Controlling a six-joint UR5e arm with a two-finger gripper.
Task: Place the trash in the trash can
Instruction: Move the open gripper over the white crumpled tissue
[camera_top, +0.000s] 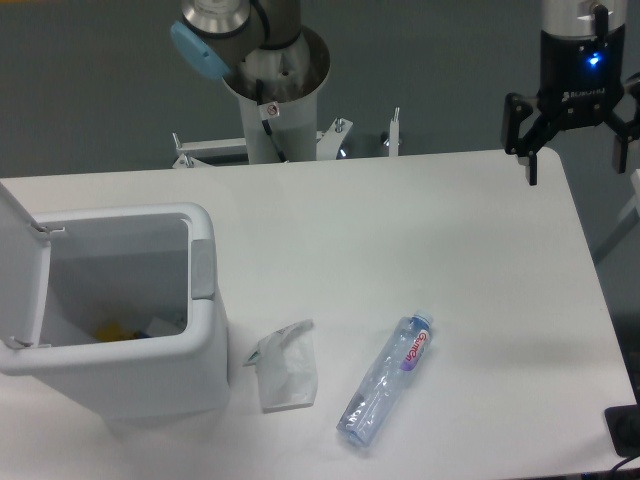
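Observation:
The crumpled white wrapper (285, 366) lies on the table just right of the trash can. The clear crushed bottle (387, 379) with a pink-lettered label lies tilted further right, cap end up. The white trash can (120, 385) stands at the front left with its lid (20, 255) swung open to the left and a grey tab (202, 268) on its right rim. My gripper (577, 155) hangs open and empty at the far right, above the table's back right corner, well away from both trash items.
Inside the bin some yellow and white bits (125, 330) show at the bottom. The arm's base (275, 90) and metal brackets (340, 140) stand at the table's back edge. A dark object (625, 428) sits at the front right edge.

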